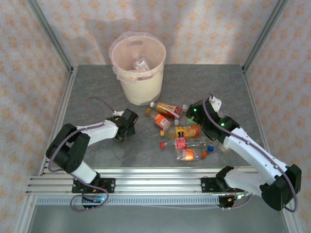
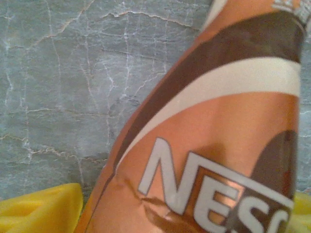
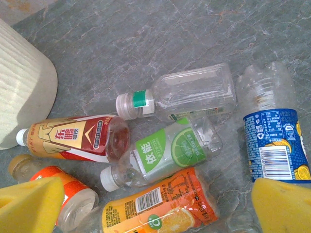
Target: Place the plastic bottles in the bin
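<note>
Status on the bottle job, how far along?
Done: one clear bottle lies in the bin. In hand: a Nescafe bottle sits between the left jaws, though I can't tell if they grip it. The right jaws stand open above the pile. Left: at least six bottles there on the table.

Your left wrist view: coffee-label bottle (image 2: pixel 214 145) blurred, lettering cut off at 5 o'clock. Right wrist view: bin (image 3: pixel 24 82) cropped at 9 o'clock; blue-label bottle (image 3: pixel 274 141) at 3 o'clock partly hidden beneath right gripper's pad (image 3: pixel 284 206).
</note>
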Action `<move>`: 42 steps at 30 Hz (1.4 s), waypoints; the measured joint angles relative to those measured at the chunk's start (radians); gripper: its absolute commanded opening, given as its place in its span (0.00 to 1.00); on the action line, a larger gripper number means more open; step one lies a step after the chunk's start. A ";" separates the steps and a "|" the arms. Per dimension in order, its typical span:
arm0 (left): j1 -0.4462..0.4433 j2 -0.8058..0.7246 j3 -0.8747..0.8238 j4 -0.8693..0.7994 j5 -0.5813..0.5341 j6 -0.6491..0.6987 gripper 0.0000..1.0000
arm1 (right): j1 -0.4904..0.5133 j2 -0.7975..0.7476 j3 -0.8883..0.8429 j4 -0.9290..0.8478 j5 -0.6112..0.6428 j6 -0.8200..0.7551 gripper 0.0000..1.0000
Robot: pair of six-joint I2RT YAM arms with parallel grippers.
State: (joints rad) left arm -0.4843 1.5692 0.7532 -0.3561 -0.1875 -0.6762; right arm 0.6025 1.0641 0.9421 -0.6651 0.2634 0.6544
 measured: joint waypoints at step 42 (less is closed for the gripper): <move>0.101 -0.165 0.939 -0.303 -0.080 0.510 0.63 | 0.000 -0.041 -0.007 0.000 0.003 0.002 0.99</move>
State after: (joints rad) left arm -0.3828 1.4044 1.6920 -0.6586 -0.2676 -0.1665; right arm 0.6025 1.0233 0.9348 -0.6655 0.2665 0.6567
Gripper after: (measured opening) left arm 0.631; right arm 0.993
